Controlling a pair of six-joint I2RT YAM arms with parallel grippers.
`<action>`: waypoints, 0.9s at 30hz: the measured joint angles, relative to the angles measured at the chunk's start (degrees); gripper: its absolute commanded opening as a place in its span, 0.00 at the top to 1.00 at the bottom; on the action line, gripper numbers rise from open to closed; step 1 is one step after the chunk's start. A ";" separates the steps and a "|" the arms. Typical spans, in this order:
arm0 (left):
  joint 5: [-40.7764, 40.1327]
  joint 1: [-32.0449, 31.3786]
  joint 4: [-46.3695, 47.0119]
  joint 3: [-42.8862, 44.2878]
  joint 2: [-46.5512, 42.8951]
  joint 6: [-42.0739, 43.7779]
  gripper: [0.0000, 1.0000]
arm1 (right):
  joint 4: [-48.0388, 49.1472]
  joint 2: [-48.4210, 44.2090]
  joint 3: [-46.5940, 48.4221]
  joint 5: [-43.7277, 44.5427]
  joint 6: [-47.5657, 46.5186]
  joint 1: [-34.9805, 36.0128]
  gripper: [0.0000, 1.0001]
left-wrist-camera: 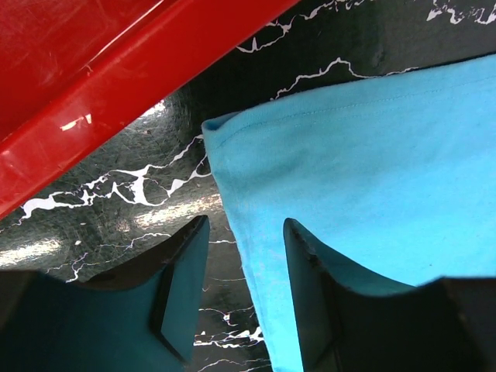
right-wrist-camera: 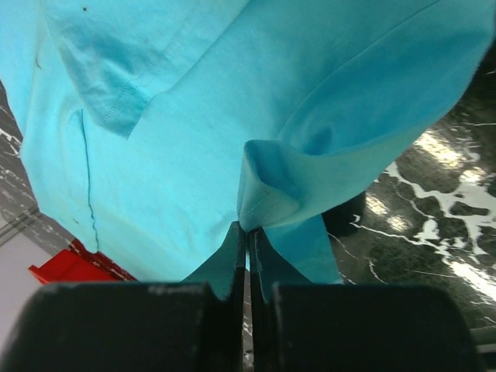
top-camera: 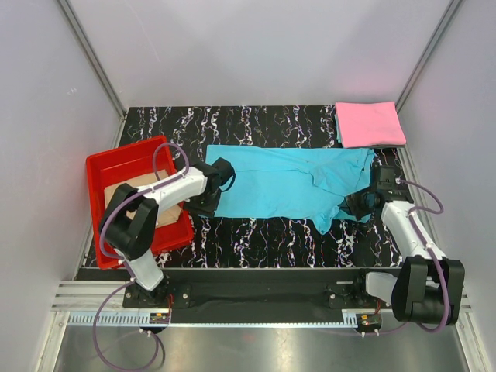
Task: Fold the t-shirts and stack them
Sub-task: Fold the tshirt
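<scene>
The turquoise t-shirt (top-camera: 283,182) lies partly folded across the middle of the black marbled table. My left gripper (top-camera: 208,203) is low at its near left corner, open. In the left wrist view the cloth edge (left-wrist-camera: 256,256) runs between the jaws, one finger over the table and the other over the shirt. My right gripper (top-camera: 360,203) is at the shirt's right end. It is shut on a pinched fold of turquoise cloth (right-wrist-camera: 267,190). A pink t-shirt (top-camera: 370,124) lies folded at the back right. A tan t-shirt (top-camera: 124,190) lies in the red tray.
The red tray (top-camera: 97,178) stands at the table's left edge, close beside my left gripper, and its wall (left-wrist-camera: 93,85) fills the upper left of the left wrist view. White walls close in the table on three sides.
</scene>
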 measured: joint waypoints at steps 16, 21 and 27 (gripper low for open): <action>0.22 -0.98 3.02 -1.57 2.32 -0.02 0.52 | -11.50 -14.80 4.46 9.79 -3.50 -0.17 1.00; 0.24 -1.01 3.52 -1.90 2.93 -0.02 0.52 | -12.81 -14.78 4.46 9.86 -3.69 -0.17 1.00; 0.55 -1.09 3.39 -2.01 3.96 -0.02 0.62 | -13.09 -14.80 4.46 9.92 -3.69 -0.17 1.00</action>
